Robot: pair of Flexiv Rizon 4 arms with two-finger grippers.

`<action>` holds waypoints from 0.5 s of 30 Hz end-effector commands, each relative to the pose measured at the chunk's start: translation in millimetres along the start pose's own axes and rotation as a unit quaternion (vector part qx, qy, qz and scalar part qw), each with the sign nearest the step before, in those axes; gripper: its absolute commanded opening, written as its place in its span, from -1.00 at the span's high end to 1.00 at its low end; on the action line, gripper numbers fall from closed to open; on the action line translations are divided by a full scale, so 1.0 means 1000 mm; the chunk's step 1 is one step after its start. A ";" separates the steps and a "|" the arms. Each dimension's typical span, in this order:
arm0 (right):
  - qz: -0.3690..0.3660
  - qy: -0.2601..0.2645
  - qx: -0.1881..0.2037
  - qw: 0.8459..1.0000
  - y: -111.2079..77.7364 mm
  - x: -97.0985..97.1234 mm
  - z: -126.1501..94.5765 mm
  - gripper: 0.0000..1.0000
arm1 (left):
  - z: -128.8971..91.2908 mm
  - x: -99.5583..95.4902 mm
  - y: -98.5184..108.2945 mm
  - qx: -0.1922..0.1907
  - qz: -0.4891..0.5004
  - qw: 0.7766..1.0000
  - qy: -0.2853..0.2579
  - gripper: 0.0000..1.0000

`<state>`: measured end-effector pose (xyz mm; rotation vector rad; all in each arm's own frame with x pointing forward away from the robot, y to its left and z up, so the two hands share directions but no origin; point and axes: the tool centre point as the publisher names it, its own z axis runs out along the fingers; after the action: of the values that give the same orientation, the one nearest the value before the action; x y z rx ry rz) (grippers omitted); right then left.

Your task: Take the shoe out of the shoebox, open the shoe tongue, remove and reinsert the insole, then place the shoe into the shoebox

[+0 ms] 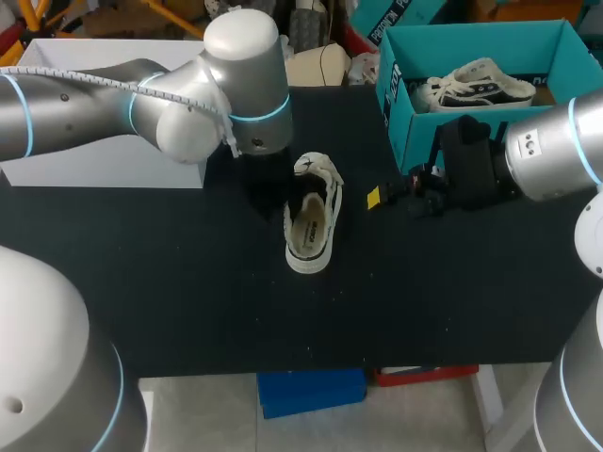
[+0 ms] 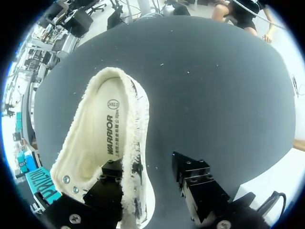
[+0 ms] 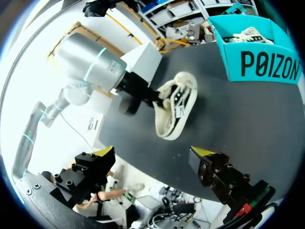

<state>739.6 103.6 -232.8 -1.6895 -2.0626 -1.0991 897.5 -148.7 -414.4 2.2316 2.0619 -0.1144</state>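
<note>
A white sneaker (image 1: 309, 226) lies mid-tabletop (image 1: 170, 282). The left gripper (image 2: 150, 164) sits at its fleece-lined opening, fingers part open: one inside by the insole (image 2: 107, 124), the other out over bare tabletop. The right gripper (image 3: 153, 152) hovers beside, apart from the sneaker, fingers wide, holding nothing. Farther back stands the teal shoebox (image 1: 415, 127), a second sneaker (image 1: 476, 85) inside.

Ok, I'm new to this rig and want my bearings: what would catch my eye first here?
The white shoe lying mid-table, insole showing, with the left gripper open at one edge. Right of it and further back, a teal shoebox holds a second shoe.
</note>
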 end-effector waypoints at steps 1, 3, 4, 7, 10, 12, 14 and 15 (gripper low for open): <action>0.000 -0.001 0.001 1.000 0.000 0.001 0.000 -1.00 | 0.015 -0.004 0.003 -0.003 0.000 1.000 0.000 0.18; 0.000 -0.001 0.001 1.000 0.000 0.001 0.000 -1.00 | 0.018 -0.004 0.005 -0.007 0.002 1.000 0.001 0.26; 0.000 -0.001 0.001 1.000 0.000 0.001 0.000 -1.00 | 0.019 -0.004 0.007 -0.011 0.002 1.000 0.002 0.32; 0.000 -0.001 0.001 1.000 0.000 0.001 0.000 -1.00 | 0.017 -0.005 0.011 -0.022 0.004 1.000 0.005 0.53; 0.000 -0.001 0.001 1.000 0.000 0.001 0.000 -1.00 | 0.016 -0.005 0.012 -0.030 0.006 1.000 0.006 1.00; 0.000 -0.001 0.001 1.000 0.000 0.001 0.000 -1.00 | 0.016 -0.005 0.018 -0.037 0.010 0.999 0.005 1.00; 0.000 -0.001 0.001 1.000 0.000 0.001 0.000 -1.00 | 0.011 -0.009 0.018 -0.039 0.011 0.999 0.000 1.00; 0.000 -0.001 0.001 1.000 0.000 0.001 0.000 -1.00 | 0.007 -0.011 0.017 -0.043 0.013 0.999 -0.004 1.00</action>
<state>739.6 103.6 -232.8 -1.6894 -2.0626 -1.0990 911.8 -161.8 -418.2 2.2102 2.0053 -0.0356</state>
